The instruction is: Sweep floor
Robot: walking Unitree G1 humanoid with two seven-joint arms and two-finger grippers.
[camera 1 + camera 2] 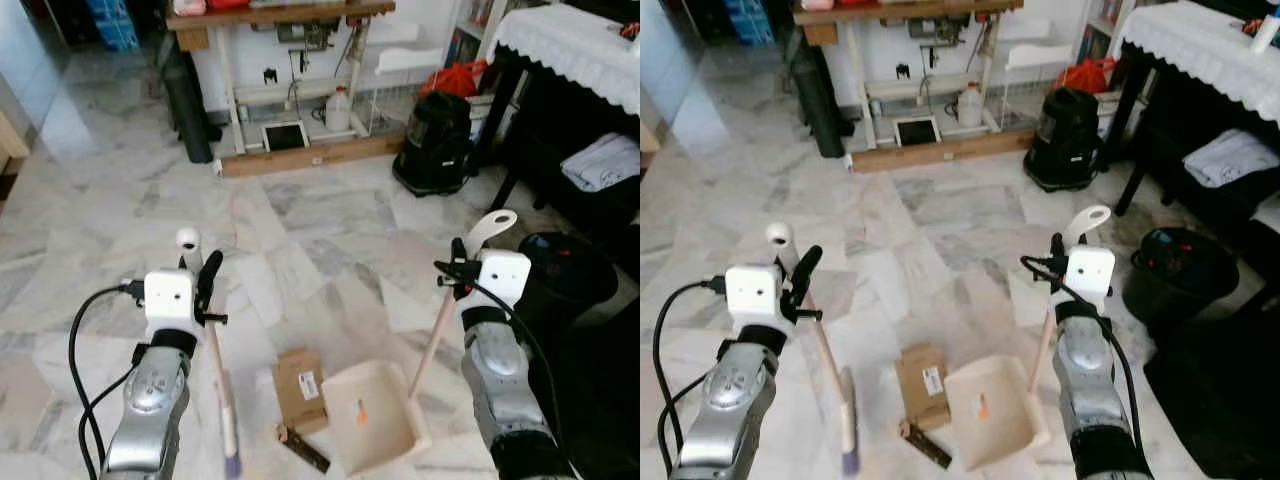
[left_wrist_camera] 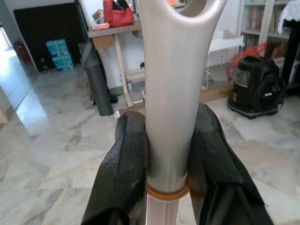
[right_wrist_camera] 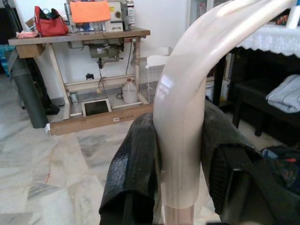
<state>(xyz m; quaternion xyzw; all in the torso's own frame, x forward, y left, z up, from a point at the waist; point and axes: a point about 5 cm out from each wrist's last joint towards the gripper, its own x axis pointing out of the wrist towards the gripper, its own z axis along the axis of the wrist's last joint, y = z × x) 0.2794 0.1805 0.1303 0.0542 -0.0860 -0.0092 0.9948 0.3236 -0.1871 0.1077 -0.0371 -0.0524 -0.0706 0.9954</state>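
The marble floor [image 1: 300,220] spreads ahead. My right fingers [image 3: 140,164] clamp the dustpan [image 1: 375,415] handle, pan resting at 6 o'clock. My left fingers [image 2: 126,159] squeeze the broom [image 1: 215,370] (bristles down). A cardboard scrap [image 1: 298,385] lies between.

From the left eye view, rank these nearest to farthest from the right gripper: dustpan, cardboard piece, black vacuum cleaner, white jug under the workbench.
1. Dustpan: just below the right gripper, which grips its handle.
2. Cardboard piece: on the floor, left of the dustpan.
3. Black vacuum cleaner: ahead on the floor, by the dark table.
4. White jug: farthest, under the workbench at the back wall.
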